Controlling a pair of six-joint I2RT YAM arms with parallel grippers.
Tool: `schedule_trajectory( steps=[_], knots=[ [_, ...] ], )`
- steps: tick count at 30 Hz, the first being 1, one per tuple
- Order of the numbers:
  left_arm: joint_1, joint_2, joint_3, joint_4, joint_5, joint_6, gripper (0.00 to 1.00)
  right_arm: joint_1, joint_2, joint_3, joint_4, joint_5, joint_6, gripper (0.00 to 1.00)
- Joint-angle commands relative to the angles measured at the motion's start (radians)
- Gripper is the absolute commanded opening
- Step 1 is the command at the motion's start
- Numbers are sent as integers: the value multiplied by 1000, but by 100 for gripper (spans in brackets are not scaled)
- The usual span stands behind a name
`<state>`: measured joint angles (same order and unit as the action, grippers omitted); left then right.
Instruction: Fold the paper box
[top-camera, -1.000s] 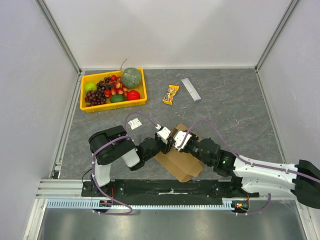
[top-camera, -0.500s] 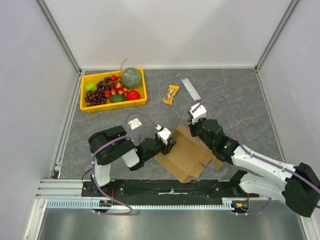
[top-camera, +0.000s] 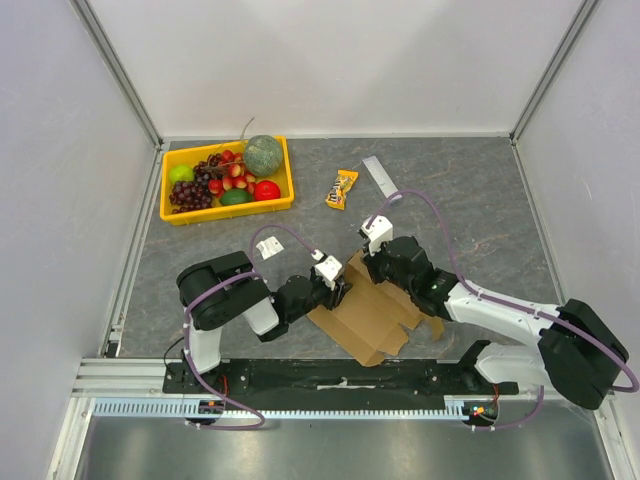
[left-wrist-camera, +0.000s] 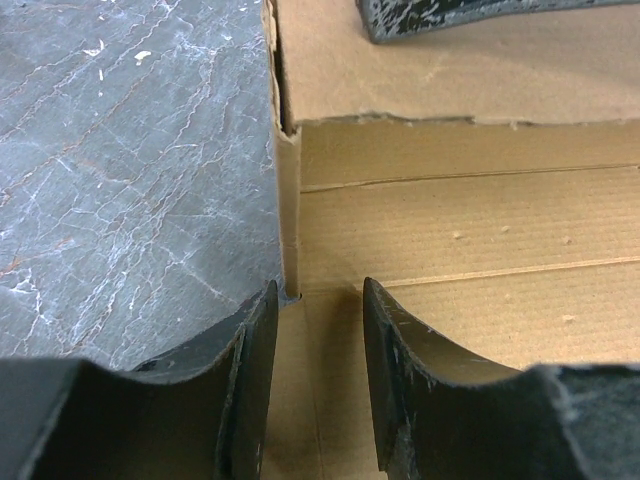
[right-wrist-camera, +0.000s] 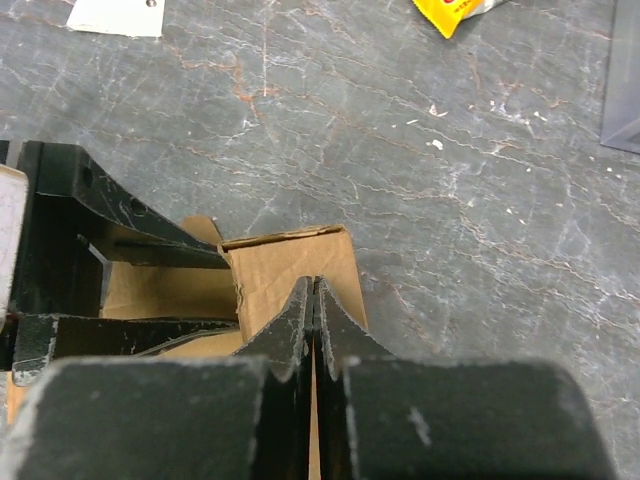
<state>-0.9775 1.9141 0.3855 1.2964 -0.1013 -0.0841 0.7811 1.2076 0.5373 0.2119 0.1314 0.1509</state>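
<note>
The paper box (top-camera: 372, 318) is a flat brown cardboard sheet with flaps, lying near the table's front edge. My left gripper (top-camera: 336, 286) stands open at its left edge. Its two fingers are apart over the cardboard panel (left-wrist-camera: 470, 230), where a slit meets the edge, and nothing is gripped between them (left-wrist-camera: 318, 300). My right gripper (top-camera: 372, 262) is shut with its tips (right-wrist-camera: 315, 285) together over the small far flap (right-wrist-camera: 275, 270). The flap is not between the jaws. Whether the tips touch it I cannot tell. The left gripper's black fingers (right-wrist-camera: 110, 225) show just left of that flap.
A yellow fruit tray (top-camera: 230, 212) stands at the back left. An orange snack packet (top-camera: 343, 188) and a grey bar (top-camera: 381, 174) lie behind the box. A white tag (top-camera: 270, 248) rests on the grey table left of the right gripper.
The right gripper came down from over the box's middle, swung back and right, then came left to the far flap, and its jaws closed. The left gripper stayed put.
</note>
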Motion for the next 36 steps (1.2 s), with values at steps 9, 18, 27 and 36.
schedule_trajectory(
  steps=[9, 18, 27, 36],
  knots=[
    [-6, -69, -34, 300, 29, 23, 54, -3, 38, 23, -37, -62, 7, 0],
    [-6, -334, -71, -46, 81, -54, 60, -5, 49, 15, -19, -26, -11, 0],
    [-10, -703, -129, -409, 26, -144, 60, -3, -22, 32, -63, 32, 35, 4],
    [-9, -988, -27, -857, -93, -169, 67, -5, -210, 205, -541, 402, 372, 27]
  ],
)
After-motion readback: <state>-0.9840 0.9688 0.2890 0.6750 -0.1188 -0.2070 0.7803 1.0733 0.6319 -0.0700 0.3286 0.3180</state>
